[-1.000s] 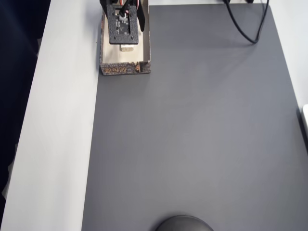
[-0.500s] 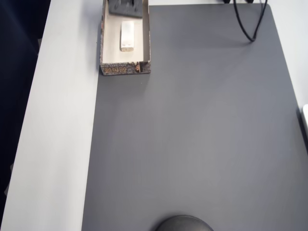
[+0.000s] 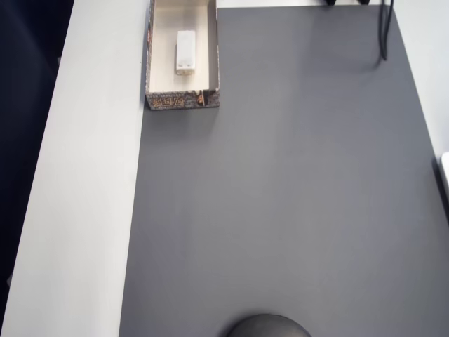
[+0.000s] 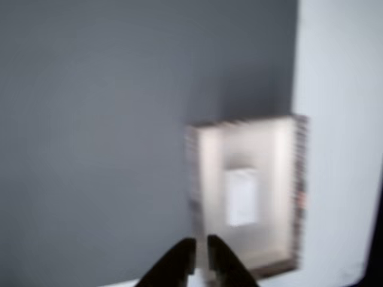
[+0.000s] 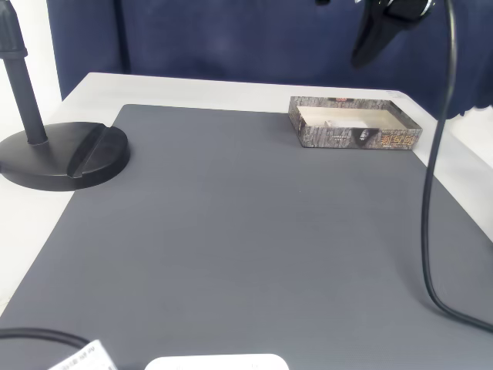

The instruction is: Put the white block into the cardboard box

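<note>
Wrist view motion-blurred: cardboard box (image 4: 245,194) print unreadable, white block (image 4: 242,196) dimples lost; box's far end cut off overhead.

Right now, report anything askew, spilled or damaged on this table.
Nothing stands out. The white block lies flat inside the cardboard box, lengthwise along it, and the gripper is raised clear above the box.

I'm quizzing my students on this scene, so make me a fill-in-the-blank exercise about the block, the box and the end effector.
1. The white block lies ____ the cardboard box.
2. The box sits at the edge of the ____ mat.
3. In the fixed view the end effector hangs ____ the box, holding nothing.

Missing words: inside; grey; above
</note>
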Robot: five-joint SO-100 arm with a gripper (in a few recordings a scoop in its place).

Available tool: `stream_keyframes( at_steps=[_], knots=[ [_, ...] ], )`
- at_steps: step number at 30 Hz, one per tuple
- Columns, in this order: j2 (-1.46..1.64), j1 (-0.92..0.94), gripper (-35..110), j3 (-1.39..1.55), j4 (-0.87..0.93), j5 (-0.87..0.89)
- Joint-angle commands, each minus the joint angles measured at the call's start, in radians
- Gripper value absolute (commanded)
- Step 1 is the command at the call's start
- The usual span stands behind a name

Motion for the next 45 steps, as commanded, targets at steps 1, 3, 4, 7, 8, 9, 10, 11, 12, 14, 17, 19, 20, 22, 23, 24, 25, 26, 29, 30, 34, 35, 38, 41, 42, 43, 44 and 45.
stream_keyframes(
  at_steps=[1, 3, 4, 7, 8, 9, 10, 11, 12, 14, 17, 19, 20, 22, 23, 24, 25, 26, 29, 30, 34, 35, 38, 41, 42, 43, 44, 45],
  knots=[
    [0.172, -0.147, -2, 0.097, -0.014, -0.141],
    [0.210, -0.218, -2, 0.137, -0.011, -0.189],
    [0.229, -0.253, -2, 0.156, -0.011, -0.216],
    [0.285, -0.359, -2, 0.224, -0.011, -0.293],
    [0.305, -0.393, -2, 0.249, -0.012, -0.322],
    [0.324, -0.428, -2, 0.273, -0.012, -0.342],
    [0.344, -0.465, -2, 0.299, -0.012, -0.364],
    [0.365, -0.500, -2, 0.327, -0.012, -0.380],
    [0.385, -0.535, -2, 0.356, -0.012, -0.397],
    [0.431, -0.600, -2, 0.419, -0.012, -0.428],
    [0.500, -0.684, -2, 0.508, -0.012, -0.454],
    [0.549, -0.735, -2, 0.565, -0.011, -0.477],
    [0.574, -0.759, -2, 0.597, -0.012, -0.483],
    [0.626, -0.804, -2, 0.660, -0.011, -0.520],
    [0.649, -0.827, -2, 0.690, -0.011, -0.537],
    [0.670, -0.848, -2, 0.718, -0.011, -0.557],
    [0.687, -0.870, -2, 0.744, -0.011, -0.577],
    [0.706, -0.891, -2, 0.772, -0.012, -0.600],
    [0.758, -0.950, -2, 0.857, -0.052, -0.686],
    [0.776, -0.965, -2, 0.894, -0.083, -0.713],
    [0.868, -0.999, -2, 1.037, -0.215, -0.824],
    [0.888, -1.000, -2, 1.065, -0.233, -0.842],
    [0.939, -0.988, -2, 1.135, -0.265, -0.856],
    [1.015, -0.968, -2, 1.224, -0.314, -0.856],
    [1.045, -0.962, -2, 1.253, -0.330, -0.856],
    [1.071, -0.956, -2, 1.282, -0.341, -0.854],
    [1.095, -0.946, -2, 1.307, -0.348, -0.851],
    [1.115, -0.936, -2, 1.328, -0.350, -0.844]
  ],
)
